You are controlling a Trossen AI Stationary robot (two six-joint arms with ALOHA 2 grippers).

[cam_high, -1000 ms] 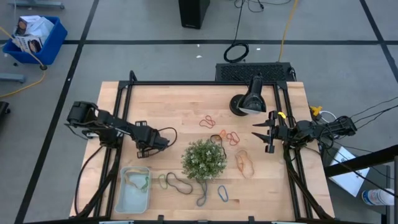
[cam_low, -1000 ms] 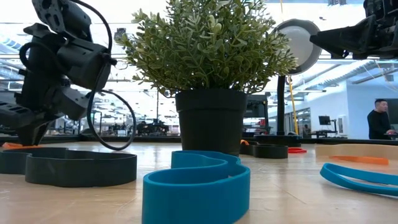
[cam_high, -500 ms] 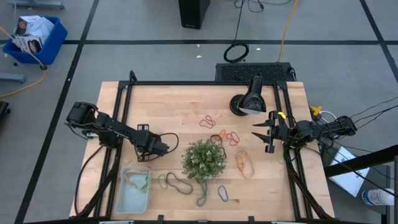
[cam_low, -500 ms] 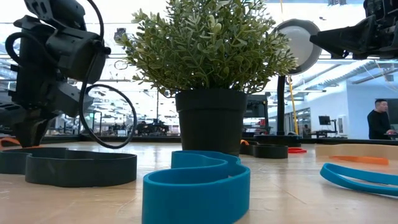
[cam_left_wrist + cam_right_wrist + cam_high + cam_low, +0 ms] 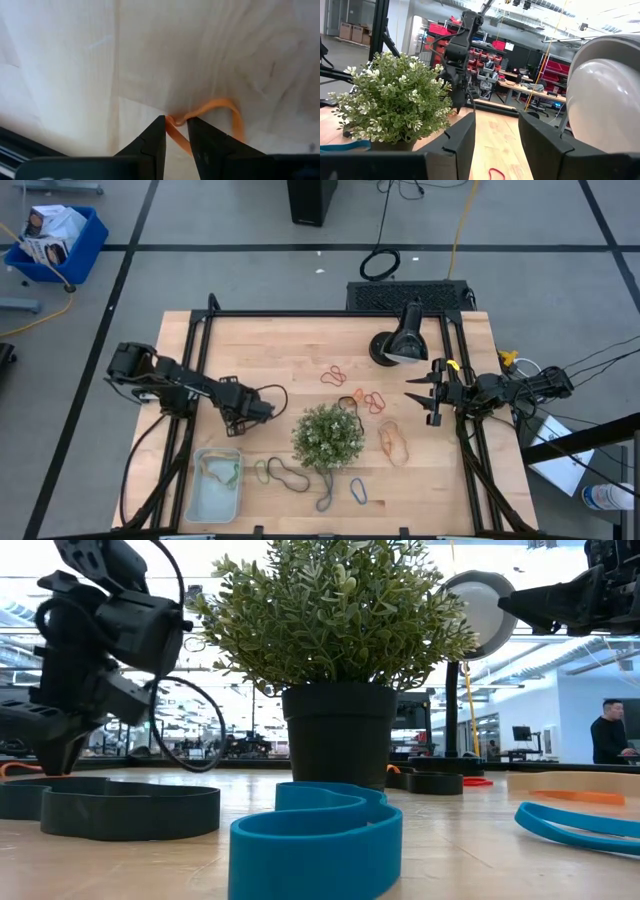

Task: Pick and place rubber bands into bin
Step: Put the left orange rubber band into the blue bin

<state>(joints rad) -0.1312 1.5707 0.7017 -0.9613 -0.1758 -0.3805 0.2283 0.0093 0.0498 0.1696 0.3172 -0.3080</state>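
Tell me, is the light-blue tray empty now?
Not empty. In the high view the tray already holds some rubber bands, greenish and tan loops near its upper end; their exact count cannot be told.

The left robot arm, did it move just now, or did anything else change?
Only a little. The left gripper swung slightly toward the plant, then came back near the bin. It has an orange rubber band between its partly open fingertips, down at the table. The right gripper stayed open and still at the right edge. The plant, the bin and the loose bands did not move.
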